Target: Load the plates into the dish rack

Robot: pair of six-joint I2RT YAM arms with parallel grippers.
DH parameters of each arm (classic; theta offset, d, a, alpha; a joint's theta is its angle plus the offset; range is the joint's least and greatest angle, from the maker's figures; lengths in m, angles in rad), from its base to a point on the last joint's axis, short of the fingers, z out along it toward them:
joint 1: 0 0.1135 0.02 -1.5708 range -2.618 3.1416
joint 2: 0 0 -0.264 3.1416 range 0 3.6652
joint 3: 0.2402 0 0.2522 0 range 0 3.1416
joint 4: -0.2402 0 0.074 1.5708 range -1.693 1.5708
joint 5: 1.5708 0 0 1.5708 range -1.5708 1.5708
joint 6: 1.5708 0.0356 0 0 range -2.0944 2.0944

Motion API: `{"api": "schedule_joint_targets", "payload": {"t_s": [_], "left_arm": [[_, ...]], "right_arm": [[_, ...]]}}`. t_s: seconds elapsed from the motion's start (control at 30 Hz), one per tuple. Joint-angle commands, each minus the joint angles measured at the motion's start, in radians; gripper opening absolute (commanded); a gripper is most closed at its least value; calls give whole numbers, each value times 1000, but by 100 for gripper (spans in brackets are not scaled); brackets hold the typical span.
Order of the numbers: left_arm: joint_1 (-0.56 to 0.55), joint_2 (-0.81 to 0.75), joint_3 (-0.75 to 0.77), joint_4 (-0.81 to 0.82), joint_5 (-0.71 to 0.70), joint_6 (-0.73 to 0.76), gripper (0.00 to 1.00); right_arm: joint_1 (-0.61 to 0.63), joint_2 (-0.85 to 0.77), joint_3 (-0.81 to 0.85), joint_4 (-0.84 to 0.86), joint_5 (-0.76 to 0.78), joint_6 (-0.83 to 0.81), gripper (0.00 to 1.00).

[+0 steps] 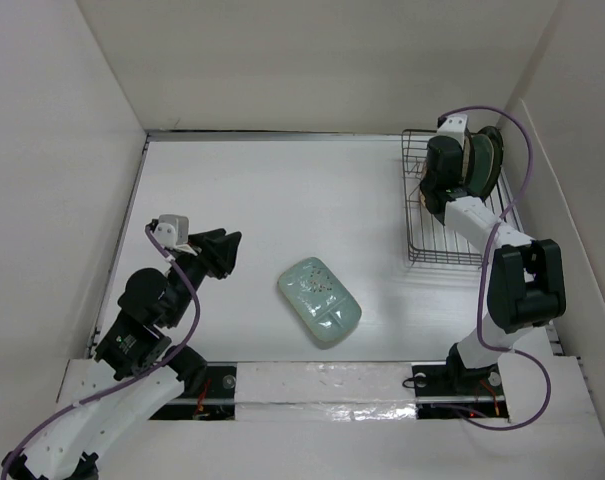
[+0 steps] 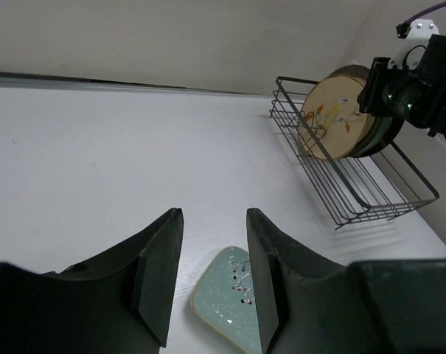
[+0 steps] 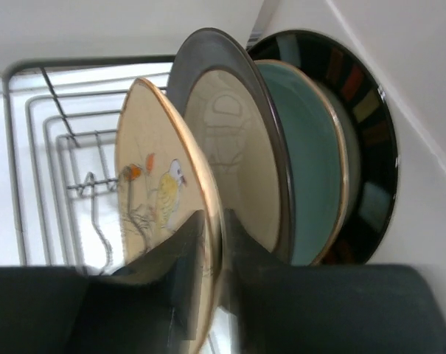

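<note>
The pale-green oblong plate (image 1: 319,301) lies flat on the table (image 1: 282,200), apart from the dish rack (image 1: 437,262). We judge it stiff, slippery, breakable: pinch its rim. The left gripper (image 2: 214,228) hangs partly open nearby; the right gripper (image 3: 217,228) narrowly straddles the racked tan plate (image 3: 152,184), grip unclear.

dish rack (image 1: 442,262) near slots free | far end blocked: four plates (image 2: 333,118) (upright) | side wall (image 1: 572,200) seemingly close
</note>
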Motion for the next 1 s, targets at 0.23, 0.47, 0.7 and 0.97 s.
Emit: {"api": "schedule_joint_targets", "payload": {"t_s": [0.23, 0.47, 0.7, 0.97], "left_arm": [[4, 44, -1, 44, -18, 5, 37], [4, 74, 3, 41, -35, 8, 37], [4, 116, 5, 38, -43, 11, 34], [4, 157, 11, 35, -43, 17, 0]], "right_arm": [[13, -170, 53, -54, -38, 278, 72], [131, -336, -26, -100, -288, 366, 0], [381, -348, -175, -234, -544, 472, 0], [494, -319, -395, -252, -785, 516, 59]]}}
